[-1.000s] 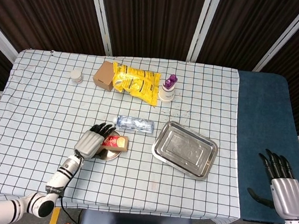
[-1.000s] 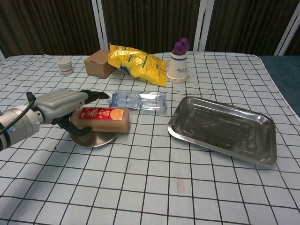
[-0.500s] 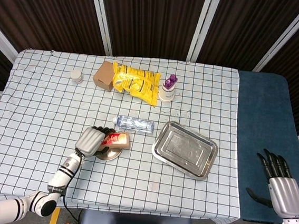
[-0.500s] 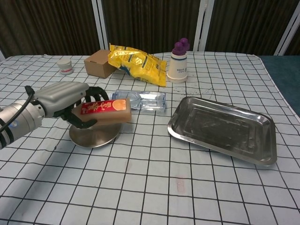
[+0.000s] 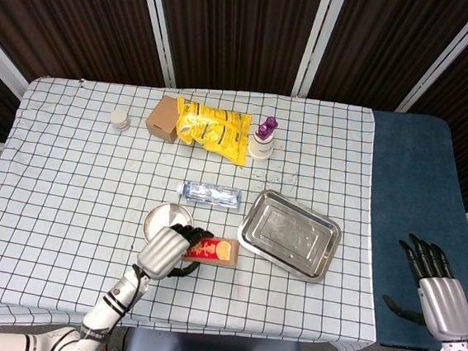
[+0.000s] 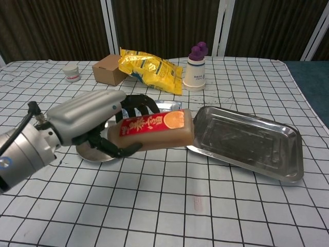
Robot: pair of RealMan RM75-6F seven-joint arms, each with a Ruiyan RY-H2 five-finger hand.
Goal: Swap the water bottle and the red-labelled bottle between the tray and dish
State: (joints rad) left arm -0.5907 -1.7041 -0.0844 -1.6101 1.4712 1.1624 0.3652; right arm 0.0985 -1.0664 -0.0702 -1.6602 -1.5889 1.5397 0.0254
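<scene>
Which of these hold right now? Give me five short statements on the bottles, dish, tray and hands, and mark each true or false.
1. The left hand holds the red-labelled bottle off the table. True.
2. The red-labelled bottle lies in the dish. False: the dish is bare; the bottle is in the hand.
3. The water bottle lies in the tray. False: it lies on the cloth beside the tray, which holds nothing.
4. The right hand holds nothing, off the table's edge. True.
5. The red-labelled bottle is held upright. False: it lies roughly level.
</scene>
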